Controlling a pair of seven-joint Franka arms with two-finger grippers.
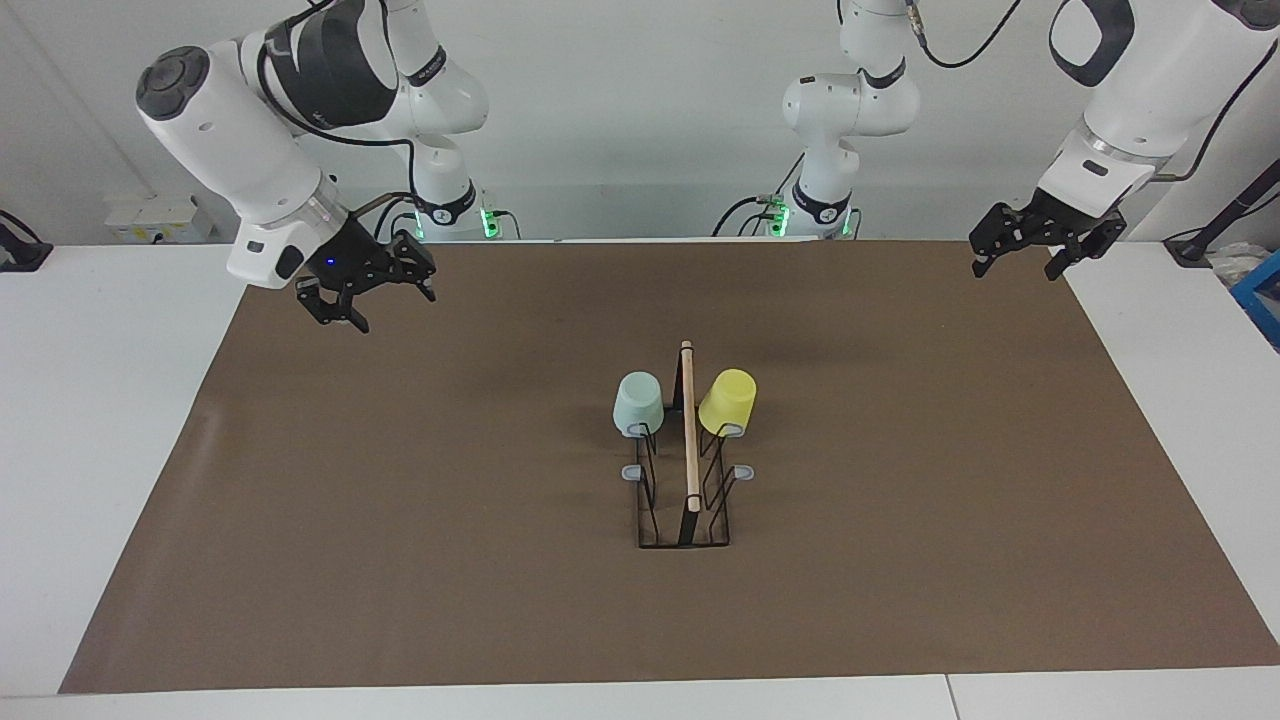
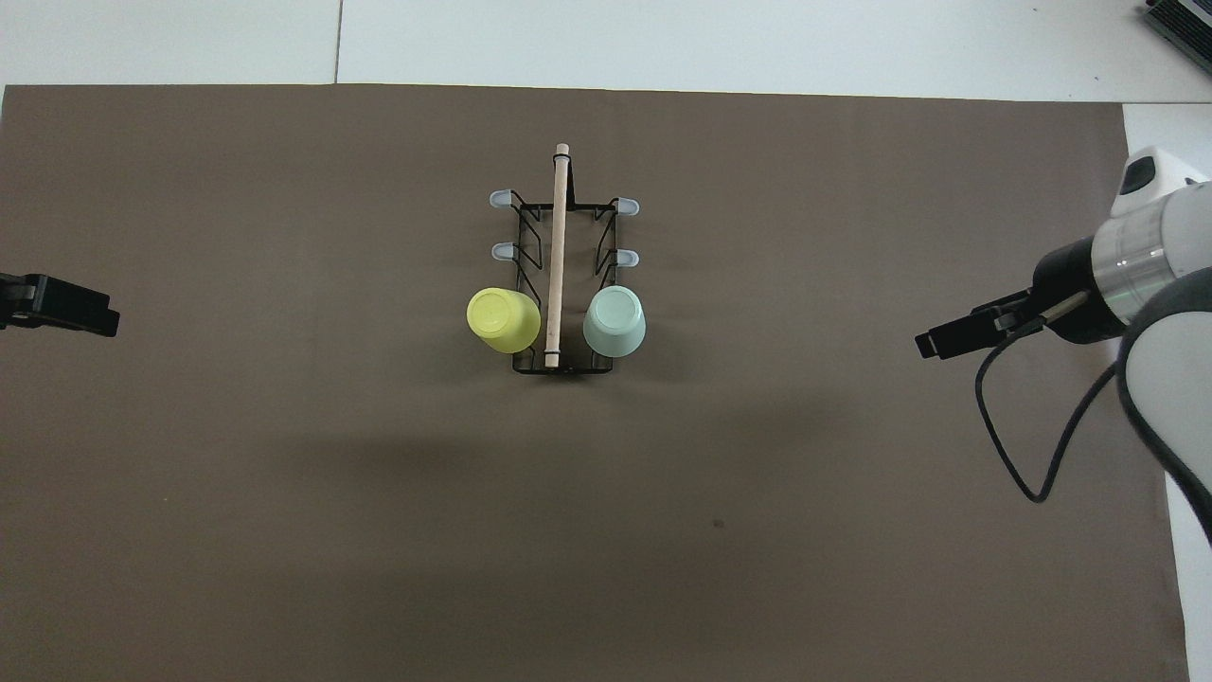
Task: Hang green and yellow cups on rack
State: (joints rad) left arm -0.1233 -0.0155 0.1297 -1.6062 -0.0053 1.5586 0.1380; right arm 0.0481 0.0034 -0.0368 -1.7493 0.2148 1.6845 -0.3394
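A: Since both cups already sit upside down on the rack (image 1: 684,470), you have no hanging step left. The green cup (image 1: 638,404) and yellow cup (image 1: 727,401) flank the wooden bar at the rack's 12 o'clock end in the facing view.

B: And the tools?

A: The right tool (image 1: 362,284) hangs at 10 o'clock, spread and empty; the left tool (image 1: 1030,245) waits at 2 o'clock, also spread. You need only park them. Brown mat (image 2: 284,474) covers the white desk (image 1: 110,400); plain wall past the arms.

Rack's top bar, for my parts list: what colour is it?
Light wood on the black wire rack; the top bar shows best overhead.
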